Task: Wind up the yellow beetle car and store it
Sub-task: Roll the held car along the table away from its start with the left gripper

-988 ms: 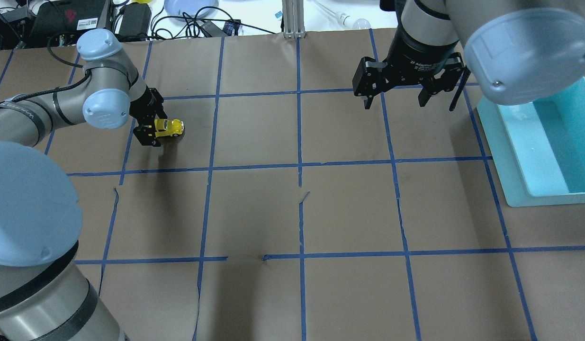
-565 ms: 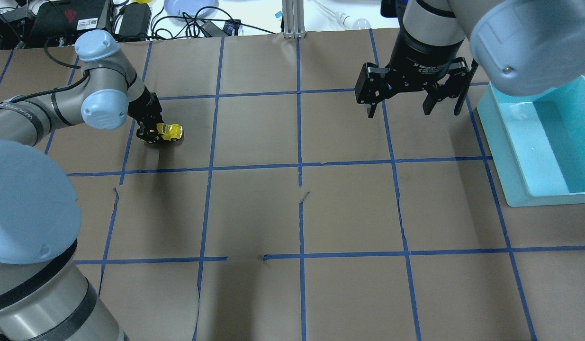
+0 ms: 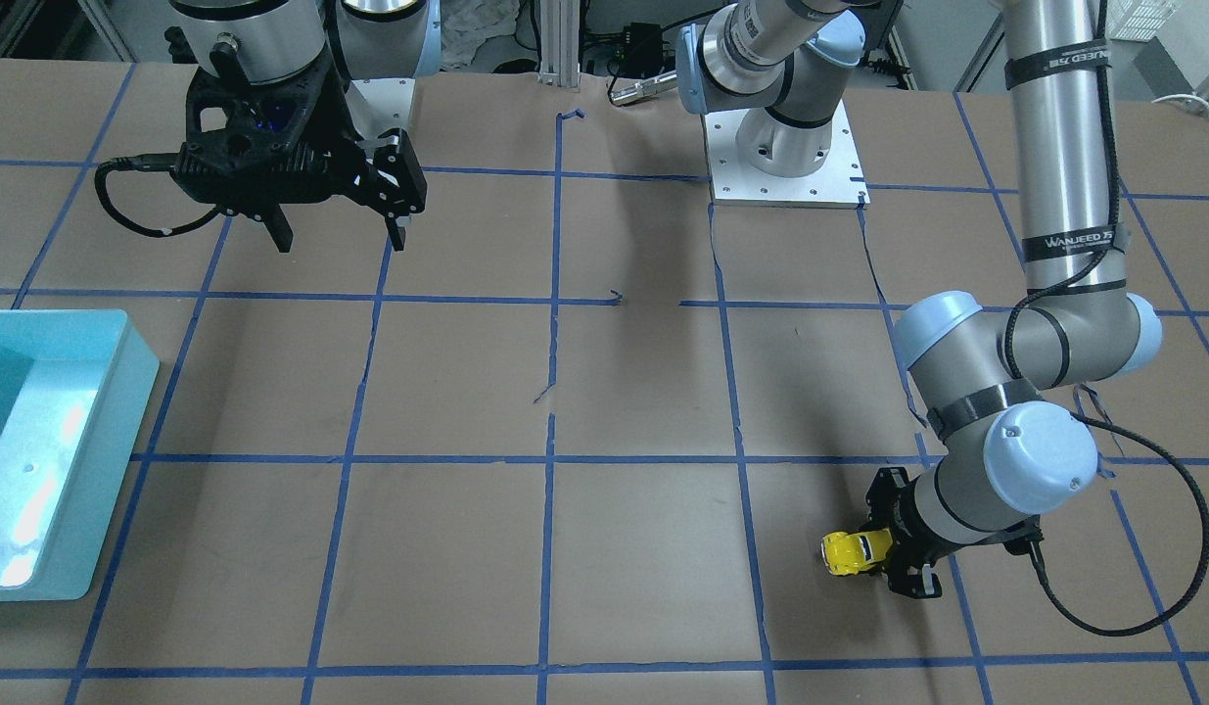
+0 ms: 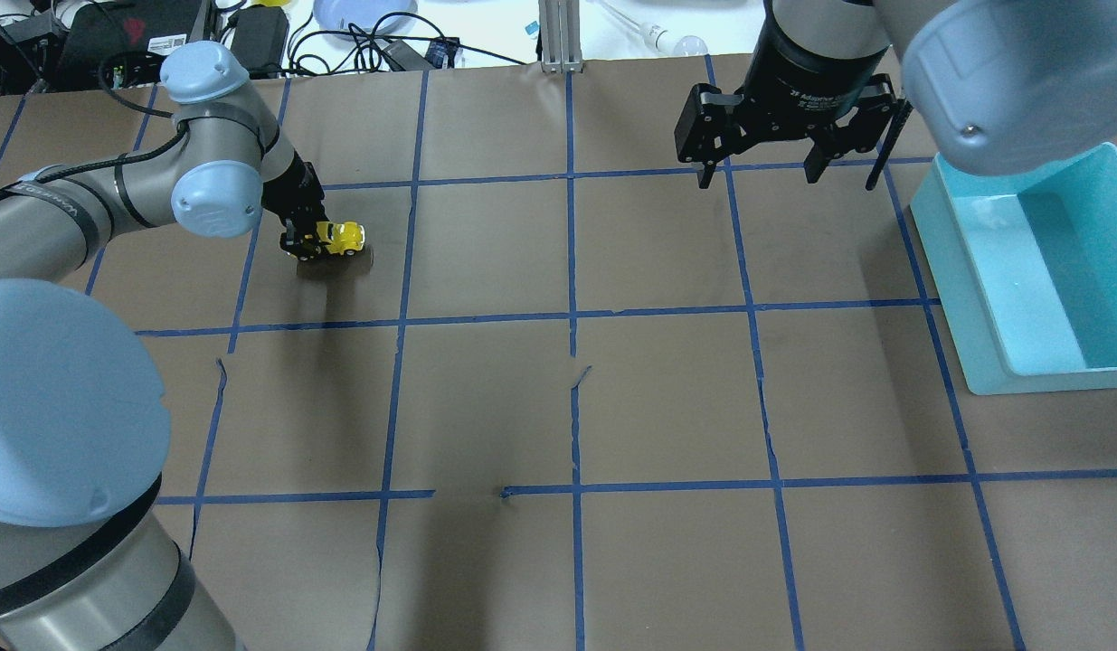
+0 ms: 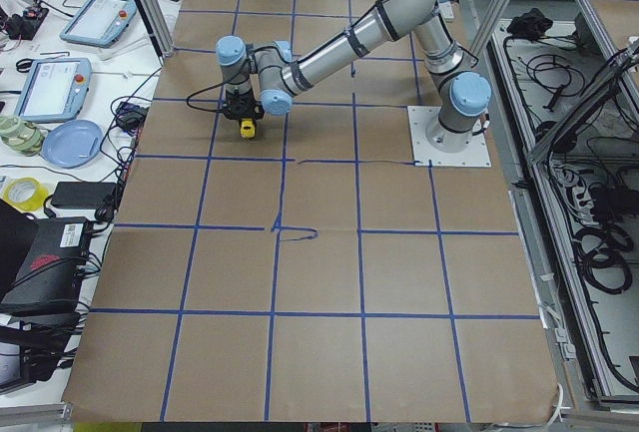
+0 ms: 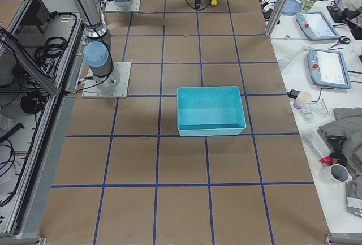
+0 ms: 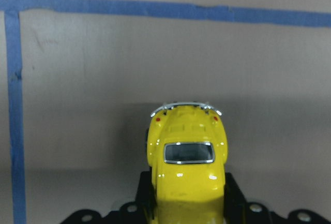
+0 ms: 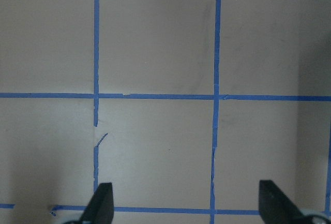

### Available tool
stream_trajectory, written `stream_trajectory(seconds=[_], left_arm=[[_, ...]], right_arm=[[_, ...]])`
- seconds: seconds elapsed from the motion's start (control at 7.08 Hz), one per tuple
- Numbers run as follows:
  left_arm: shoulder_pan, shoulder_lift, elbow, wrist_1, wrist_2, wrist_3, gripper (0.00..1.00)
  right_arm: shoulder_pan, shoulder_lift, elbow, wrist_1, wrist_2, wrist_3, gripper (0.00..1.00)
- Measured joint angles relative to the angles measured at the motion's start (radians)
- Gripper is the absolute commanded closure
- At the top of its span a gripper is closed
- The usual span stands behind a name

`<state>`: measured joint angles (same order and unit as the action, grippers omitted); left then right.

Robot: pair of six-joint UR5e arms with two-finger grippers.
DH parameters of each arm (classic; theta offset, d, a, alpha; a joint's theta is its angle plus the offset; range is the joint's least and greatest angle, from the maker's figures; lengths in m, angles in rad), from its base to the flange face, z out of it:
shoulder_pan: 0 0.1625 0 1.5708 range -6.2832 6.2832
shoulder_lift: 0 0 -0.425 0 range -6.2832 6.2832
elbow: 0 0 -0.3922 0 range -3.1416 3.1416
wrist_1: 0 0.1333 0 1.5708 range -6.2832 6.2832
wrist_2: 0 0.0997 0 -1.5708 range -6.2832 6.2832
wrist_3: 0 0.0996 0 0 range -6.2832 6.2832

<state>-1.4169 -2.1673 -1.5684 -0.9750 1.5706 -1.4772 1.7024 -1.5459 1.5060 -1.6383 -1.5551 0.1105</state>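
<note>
Brown paper-covered table (image 4: 667,407), blue tape grid (image 4: 572,271), teal bin (image 4: 956,289) on the robot's right side, white base plate (image 3: 731,186)

yellow beetle car (image 7: 187,180): glossy paint | table paper (image 4: 667,398): matt, creased | bin (image 4: 954,276): smooth shiny plastic

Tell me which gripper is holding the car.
The left gripper, shut on the yellow car; the right gripper hangs open and empty.

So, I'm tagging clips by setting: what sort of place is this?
Most likely a robotics lab: two arms bolted to a paper-covered table gridded with blue tape, teach pendants beside it, loose cables alongside.
</note>
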Motion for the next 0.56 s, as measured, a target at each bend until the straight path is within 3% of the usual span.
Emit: stream_trajectory(seconds=[0.56], left_arm=[[-0.067, -0.007, 0.000, 0.001, -0.007, -0.050, 0.91]], right_arm=[[-0.002, 0.001, -0.001, -0.001, 0.001, 0.000, 0.00]])
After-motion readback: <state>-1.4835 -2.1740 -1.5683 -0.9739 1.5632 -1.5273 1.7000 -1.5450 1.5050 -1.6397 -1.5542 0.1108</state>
